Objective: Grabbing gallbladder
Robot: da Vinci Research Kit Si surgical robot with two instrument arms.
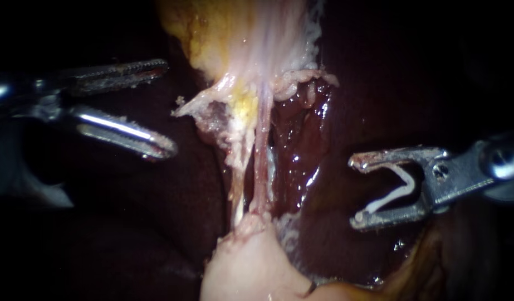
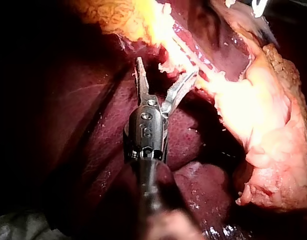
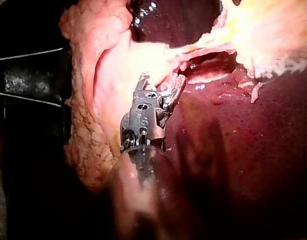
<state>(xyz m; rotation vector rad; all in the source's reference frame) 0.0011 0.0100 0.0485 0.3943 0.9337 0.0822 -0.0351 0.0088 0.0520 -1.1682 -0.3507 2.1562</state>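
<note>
The pale yellow gallbladder point(image 1: 234, 39) hangs at the top of the endoscope view and narrows into two thin tubes point(image 1: 260, 161) that run down to a pale pink mass point(image 1: 245, 267). My left instrument point(image 1: 169, 108) is left of the gallbladder's lower edge, apart from it, its jaws open with nothing between them. In the left wrist view it point(image 2: 166, 67) points at the frayed tissue point(image 2: 168, 62) by the tubes. My right instrument point(image 1: 354, 192) stands right of the tubes, jaws wide apart with a white clip point(image 1: 399, 192) seated between them. In its own view it point(image 3: 162, 80) lies beside the pale mass point(image 3: 108, 60).
Dark red liver point(image 1: 128, 223) surrounds the tubes on both sides, with a wet raw bed point(image 1: 301, 139) just right of them. Dark red liver point(image 2: 273, 150) lies beside my left instrument in its wrist view. The liver point(image 3: 253, 150) fills the space beside my right instrument.
</note>
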